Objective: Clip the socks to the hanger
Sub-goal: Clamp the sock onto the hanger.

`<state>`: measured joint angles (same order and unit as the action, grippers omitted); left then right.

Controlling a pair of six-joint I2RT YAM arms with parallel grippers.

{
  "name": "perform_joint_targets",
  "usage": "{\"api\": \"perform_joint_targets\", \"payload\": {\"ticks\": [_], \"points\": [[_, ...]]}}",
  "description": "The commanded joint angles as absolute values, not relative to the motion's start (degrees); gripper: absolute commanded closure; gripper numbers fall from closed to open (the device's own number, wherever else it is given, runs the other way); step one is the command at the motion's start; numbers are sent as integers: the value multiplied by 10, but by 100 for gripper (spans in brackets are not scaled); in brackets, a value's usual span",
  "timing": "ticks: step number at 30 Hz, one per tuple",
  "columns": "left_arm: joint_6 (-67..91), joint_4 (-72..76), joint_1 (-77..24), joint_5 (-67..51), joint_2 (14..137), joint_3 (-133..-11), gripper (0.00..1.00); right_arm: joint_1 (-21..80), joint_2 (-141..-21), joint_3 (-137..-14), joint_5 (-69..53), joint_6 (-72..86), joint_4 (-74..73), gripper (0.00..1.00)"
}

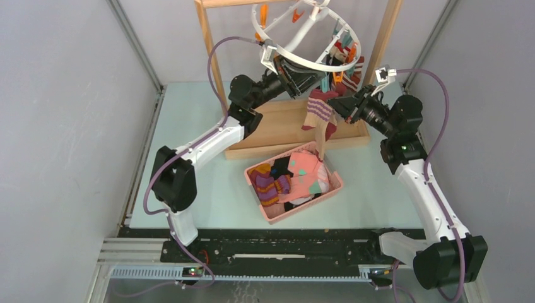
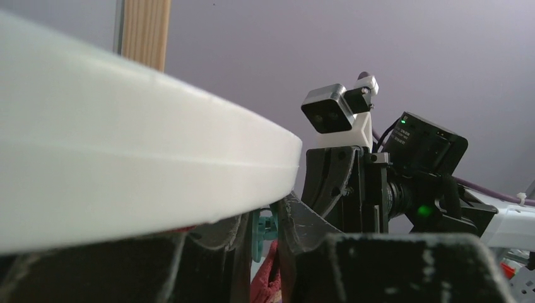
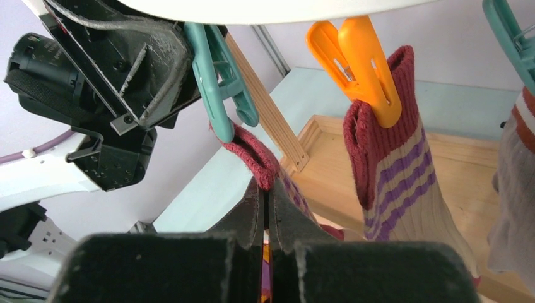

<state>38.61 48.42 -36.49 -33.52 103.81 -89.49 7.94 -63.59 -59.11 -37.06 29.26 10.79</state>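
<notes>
- Right gripper (image 3: 265,211): jaws pressed together on the maroon sock (image 3: 255,158), with the cuff poking up just past the fingertips.
- The cuff sits directly under the teal clip (image 3: 214,88) and seems to touch its lower tips. We see the sock's length hanging downward.
- Left gripper (image 2: 260,243): clamped on that clip at the hanger (image 1: 303,60) rim.
- Cuff is ribbed, soft and folded over.

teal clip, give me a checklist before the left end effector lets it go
1. left end effector squeezing teal clip open: ok
2. right end effector shut on maroon cuff: ok
3. cuff edge between the clip's tips: ok; how deep: cannot tell
4. striped sock on orange clip hangs apart from this cuff: ok
5. hanger ring steady: cannot tell
</notes>
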Motion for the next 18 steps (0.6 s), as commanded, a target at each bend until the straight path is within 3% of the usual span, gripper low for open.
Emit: {"api": "perform_joint_targets", "payload": {"ticks": [1,18], "points": [[391,508,-371,-394,1041,-931,98,76,-641,-632,-381,312,104,100],[382,516,-370,-409,1045,-936,97,76,-650,-643,-398,325,91,100]]}}
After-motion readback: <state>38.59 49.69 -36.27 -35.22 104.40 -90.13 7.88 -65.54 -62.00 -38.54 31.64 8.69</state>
